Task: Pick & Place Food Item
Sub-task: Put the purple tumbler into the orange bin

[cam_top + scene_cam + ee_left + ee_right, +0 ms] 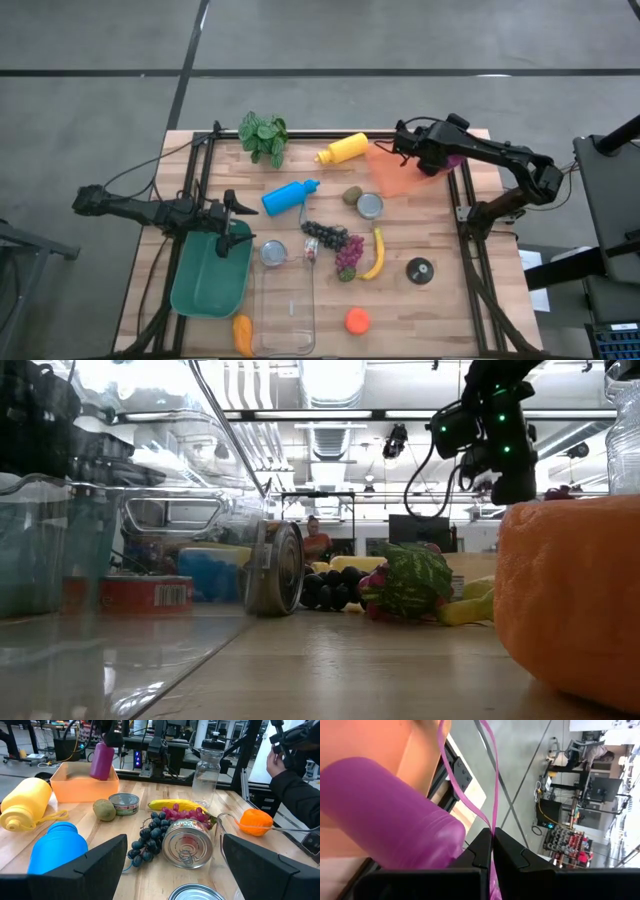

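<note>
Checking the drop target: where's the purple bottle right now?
The purple bottle hangs over the orange tray at the table's far right in the high view, its strap pinched in the shut right hand.

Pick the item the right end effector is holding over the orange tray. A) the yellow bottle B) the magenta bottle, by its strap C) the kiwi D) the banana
B: the right end effector is shut on the strap of the magenta bottle, hanging over the orange tray.
</note>
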You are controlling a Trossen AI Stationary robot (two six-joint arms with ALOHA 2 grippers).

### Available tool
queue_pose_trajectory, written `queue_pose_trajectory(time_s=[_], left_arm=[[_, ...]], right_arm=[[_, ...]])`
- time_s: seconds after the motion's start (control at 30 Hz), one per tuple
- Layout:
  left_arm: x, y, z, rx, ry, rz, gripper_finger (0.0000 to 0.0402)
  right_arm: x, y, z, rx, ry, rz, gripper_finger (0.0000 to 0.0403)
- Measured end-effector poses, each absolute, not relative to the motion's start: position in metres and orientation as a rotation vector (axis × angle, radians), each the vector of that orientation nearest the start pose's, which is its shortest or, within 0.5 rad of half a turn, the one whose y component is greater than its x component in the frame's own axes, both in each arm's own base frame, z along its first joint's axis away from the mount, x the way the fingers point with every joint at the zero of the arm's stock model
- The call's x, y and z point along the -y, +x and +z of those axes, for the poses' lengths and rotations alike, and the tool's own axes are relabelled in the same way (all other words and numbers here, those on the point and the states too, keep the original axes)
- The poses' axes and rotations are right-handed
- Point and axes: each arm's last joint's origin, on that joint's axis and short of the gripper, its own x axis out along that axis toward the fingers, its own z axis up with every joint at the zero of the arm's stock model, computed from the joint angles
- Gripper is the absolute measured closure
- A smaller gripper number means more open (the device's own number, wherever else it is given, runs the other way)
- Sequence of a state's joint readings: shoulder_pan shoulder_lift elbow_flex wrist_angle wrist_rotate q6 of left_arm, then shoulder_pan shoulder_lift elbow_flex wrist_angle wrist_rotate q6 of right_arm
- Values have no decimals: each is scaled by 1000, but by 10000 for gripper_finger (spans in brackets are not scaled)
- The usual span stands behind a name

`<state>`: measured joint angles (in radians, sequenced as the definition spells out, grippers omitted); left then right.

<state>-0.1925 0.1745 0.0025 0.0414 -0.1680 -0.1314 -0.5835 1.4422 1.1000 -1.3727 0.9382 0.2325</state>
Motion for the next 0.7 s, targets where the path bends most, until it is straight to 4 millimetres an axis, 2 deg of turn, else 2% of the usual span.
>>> queue_pose_trajectory(time_s=[0.7], left_arm=[[16, 106, 154, -130, -108, -16, 66]], right_arm=[[152, 192, 251, -1535, -126, -1191, 394]])
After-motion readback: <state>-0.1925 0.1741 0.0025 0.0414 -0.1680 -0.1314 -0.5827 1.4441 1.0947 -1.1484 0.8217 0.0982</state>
